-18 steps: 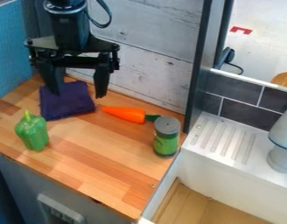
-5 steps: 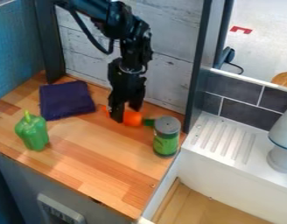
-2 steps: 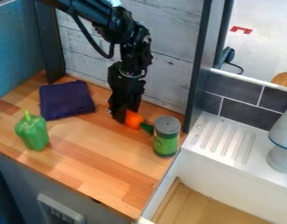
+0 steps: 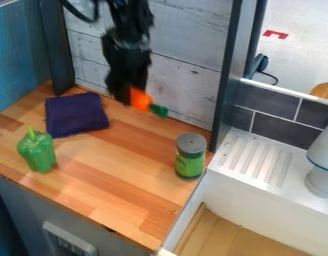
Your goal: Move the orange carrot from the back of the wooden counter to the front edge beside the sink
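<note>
Desk [image 4: 116, 175] of striped, light wood comes first in size, carrying the green-labelled canister [image 4: 191, 156] near its right-hand edge in view; every place below is reckoned from that canister. Behind it stands a wall of pale, weathered planks [image 4: 187, 55]. To its right lies a white sink [image 4: 277, 205] with a grooved ledge, and dark grey tiles [image 4: 280, 130] rise beyond, up and to the right. The black robot arm [image 4: 130, 22] hangs down from the top edge, behind the canister and to its left, and ends in the claw [image 4: 127, 99]. The claw is closed around an orange toy carrot. Farther left of the canister and somewhat behind it, a dark purple cloth [image 4: 76, 115] lies folded flat on the desk. Well to the canister's left, at about the same depth, a green toy pepper [image 4: 37, 152] stands with its stem up. Smallest is the carrot [image 4: 139, 99] itself, behind the canister and to its left, well apart from it. It is tilted, its green end [image 4: 158, 111] lower and pointing toward the canister's side; whether it touches the desk cannot be told.
</note>
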Controlling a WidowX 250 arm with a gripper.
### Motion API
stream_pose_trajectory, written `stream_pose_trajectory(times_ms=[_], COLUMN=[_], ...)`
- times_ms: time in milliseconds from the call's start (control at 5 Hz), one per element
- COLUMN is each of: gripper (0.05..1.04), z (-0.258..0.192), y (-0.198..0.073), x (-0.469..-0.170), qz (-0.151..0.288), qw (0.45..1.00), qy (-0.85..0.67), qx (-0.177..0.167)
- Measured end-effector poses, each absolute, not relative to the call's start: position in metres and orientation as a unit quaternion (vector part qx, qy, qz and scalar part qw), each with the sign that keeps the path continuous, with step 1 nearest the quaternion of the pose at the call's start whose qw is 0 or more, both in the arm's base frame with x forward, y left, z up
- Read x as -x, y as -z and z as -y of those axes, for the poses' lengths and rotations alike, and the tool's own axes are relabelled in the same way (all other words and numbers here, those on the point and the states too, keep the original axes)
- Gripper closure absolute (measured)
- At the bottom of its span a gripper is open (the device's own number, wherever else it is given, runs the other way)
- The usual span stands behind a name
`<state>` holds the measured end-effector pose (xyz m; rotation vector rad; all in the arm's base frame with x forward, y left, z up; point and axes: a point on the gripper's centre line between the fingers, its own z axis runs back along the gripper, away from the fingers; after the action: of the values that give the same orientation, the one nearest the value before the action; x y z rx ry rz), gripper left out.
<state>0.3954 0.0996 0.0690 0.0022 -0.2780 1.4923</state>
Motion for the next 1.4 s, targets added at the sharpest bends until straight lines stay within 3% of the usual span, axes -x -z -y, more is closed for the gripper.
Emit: stream_pose_trajectory(times_ms=[200, 400, 800, 1000, 1400], gripper=[0.517, 0.517, 0.518, 0.518, 0.517], z=[-0.101, -0.091, -0.073, -0.071, -0.042], y=[-0.119, -0.129, -0.076, -0.059, -0.014], x=[-0.379, -0.347, -0.285, -0.270, -0.270], qz=[0.171, 0.174, 0.125, 0.117, 0.077], qw=[0.713, 0.707, 0.708, 0.699, 0.722], qy=[-0.680, -0.684, -0.694, -0.705, -0.687], qx=[0.030, 0.046, 0.037, 0.026, 0.013])
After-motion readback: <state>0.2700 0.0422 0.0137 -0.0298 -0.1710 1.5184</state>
